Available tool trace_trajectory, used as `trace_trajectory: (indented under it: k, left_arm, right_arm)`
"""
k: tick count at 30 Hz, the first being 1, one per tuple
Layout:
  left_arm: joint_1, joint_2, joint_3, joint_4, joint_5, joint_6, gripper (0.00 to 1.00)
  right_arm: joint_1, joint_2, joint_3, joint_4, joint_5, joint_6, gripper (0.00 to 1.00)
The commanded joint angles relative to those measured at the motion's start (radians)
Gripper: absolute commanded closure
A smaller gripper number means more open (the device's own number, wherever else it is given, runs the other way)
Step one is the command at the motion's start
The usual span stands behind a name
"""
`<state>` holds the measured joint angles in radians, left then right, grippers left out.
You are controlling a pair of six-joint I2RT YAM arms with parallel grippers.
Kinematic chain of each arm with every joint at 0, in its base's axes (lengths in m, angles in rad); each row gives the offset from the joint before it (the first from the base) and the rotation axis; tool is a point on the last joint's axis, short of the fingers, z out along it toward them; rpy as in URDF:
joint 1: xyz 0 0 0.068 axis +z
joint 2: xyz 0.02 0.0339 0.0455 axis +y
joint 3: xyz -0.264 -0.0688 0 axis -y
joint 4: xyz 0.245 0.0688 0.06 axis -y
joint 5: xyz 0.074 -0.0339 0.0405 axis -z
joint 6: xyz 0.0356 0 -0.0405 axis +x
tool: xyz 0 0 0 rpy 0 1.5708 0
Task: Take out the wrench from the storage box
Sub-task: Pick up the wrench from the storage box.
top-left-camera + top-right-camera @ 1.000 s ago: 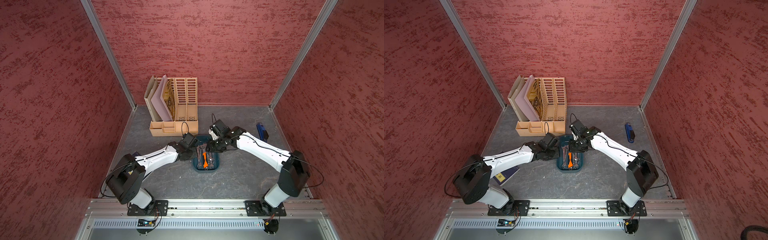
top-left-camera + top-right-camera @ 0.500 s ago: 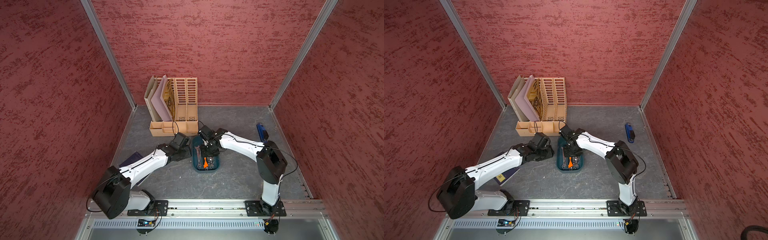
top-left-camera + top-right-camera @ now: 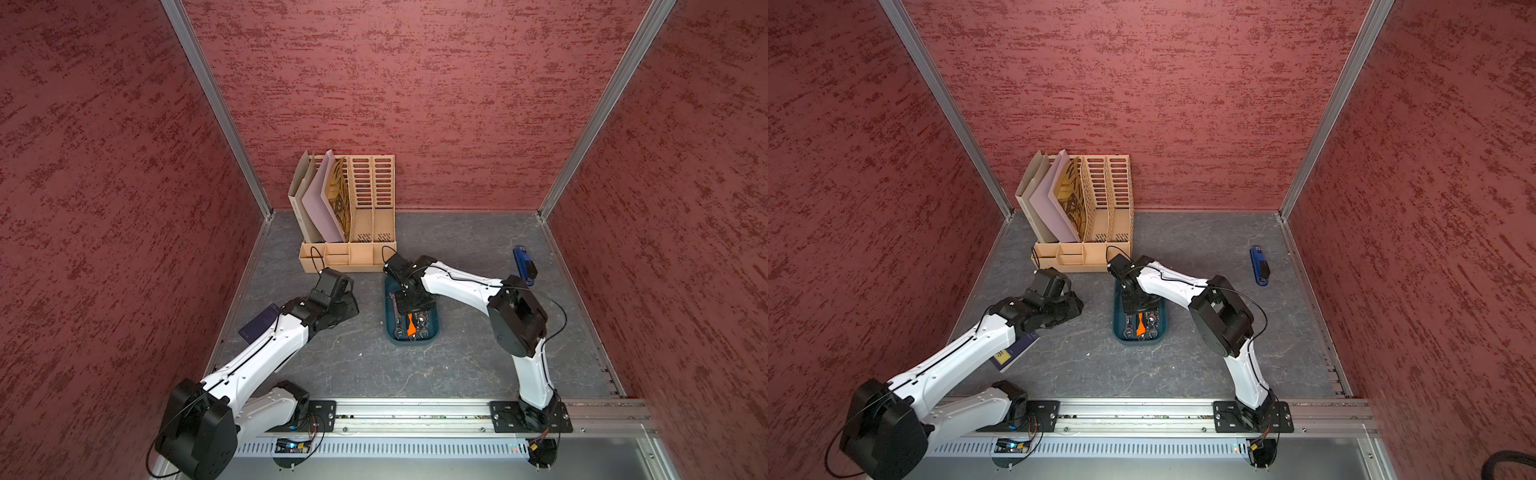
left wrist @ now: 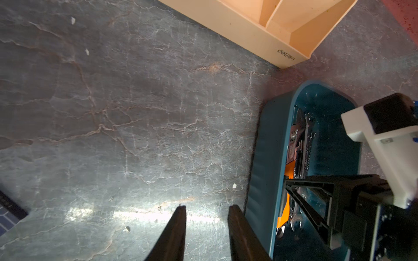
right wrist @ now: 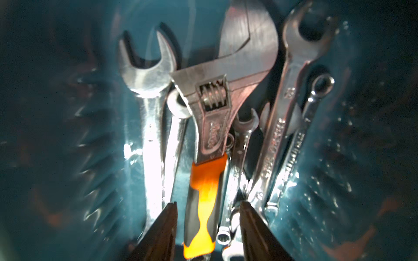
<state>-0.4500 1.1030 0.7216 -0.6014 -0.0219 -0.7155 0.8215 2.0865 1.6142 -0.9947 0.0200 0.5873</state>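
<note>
Several spanners (image 5: 147,79) crowded the adjustable wrench (image 5: 212,126) in the storage box (image 4: 264,162), so we feared the right gripper (image 5: 207,210), fingers spread astride its orange handle, might snag a neighbour; the left gripper (image 4: 207,209) hung slightly open, empty.

storage box (image 3: 434,328): far half under right arm (image 3: 457,286) | notebook (image 3: 1019,349): part-hidden

Storage box (image 4: 267,158) was glossy teal plastic; wrenches (image 5: 147,79), polished metal; surface (image 4: 135,113), matt grey with stone-like veining.

1 storage box (image 4: 267,146), at least 6 wrenches (image 5: 212,113), 1 file organizer (image 3: 357,254)
</note>
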Motion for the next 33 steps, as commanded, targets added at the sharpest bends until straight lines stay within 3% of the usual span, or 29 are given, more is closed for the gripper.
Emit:
trace_trajectory:
  k: [1, 15, 19, 33]
  left_arm:
    - [0.01, -0.009, -0.013, -0.013, 0.012, 0.021, 0.66]
    - [0.024, 0.017, -0.037, 0.033, 0.045, 0.026, 0.68]
    - [0.027, 0.035, -0.039, 0.043, 0.054, 0.025, 0.7]
    - [0.027, 0.054, -0.041, 0.078, 0.071, 0.014, 0.71]
  right_arm:
    - [0.009, 0.024, 0.038, -0.031, 0.045, 0.016, 0.5]
    - [0.012, 0.089, 0.094, -0.056, 0.119, 0.02, 0.49]
    - [0.013, 0.115, 0.1, -0.039, 0.091, 0.019, 0.49]
    - [0.014, 0.095, 0.087, -0.04, 0.094, 0.007, 0.72]
